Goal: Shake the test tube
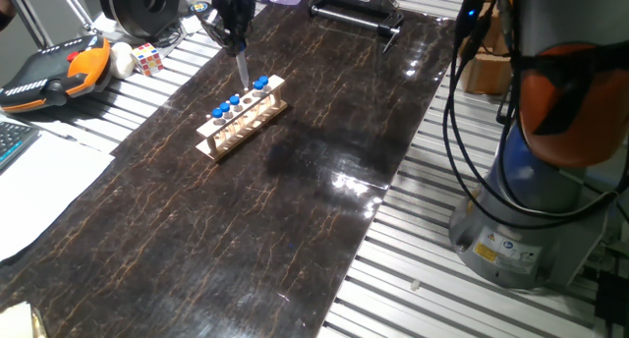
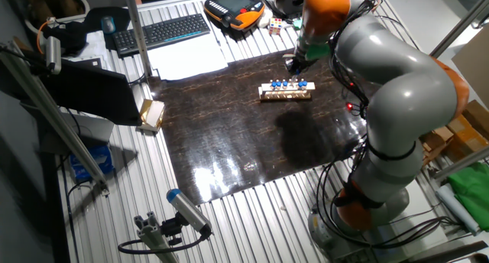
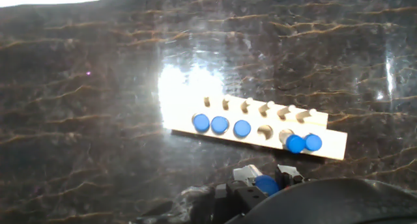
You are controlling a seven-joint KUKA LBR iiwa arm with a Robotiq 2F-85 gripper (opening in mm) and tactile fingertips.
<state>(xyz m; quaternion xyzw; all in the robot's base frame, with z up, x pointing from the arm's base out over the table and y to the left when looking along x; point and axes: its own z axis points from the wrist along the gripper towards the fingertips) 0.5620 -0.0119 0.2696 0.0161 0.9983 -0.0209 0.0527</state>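
A light wooden rack (image 1: 242,122) stands on the dark marbled mat and holds several clear test tubes with blue caps (image 1: 224,107). It also shows in the other fixed view (image 2: 285,92) and in the hand view (image 3: 257,126), where one hole (image 3: 264,131) is empty. My gripper (image 1: 237,38) hangs just above the rack's far end and is shut on one test tube (image 1: 242,71), which points down, lifted clear of the rack. In the hand view its blue cap (image 3: 266,185) sits between my fingers, with the gripper (image 3: 266,177) around it. In the other fixed view the gripper (image 2: 296,64) is right behind the rack.
An orange-and-black teach pendant (image 1: 61,71) and a Rubik's cube (image 1: 147,58) lie at the far left. White paper (image 1: 39,176) lies left of the mat. A keyboard (image 2: 162,30) is beyond it, and a small box (image 2: 151,114) is at the near left corner. The arm's base (image 1: 521,220) stands to the right.
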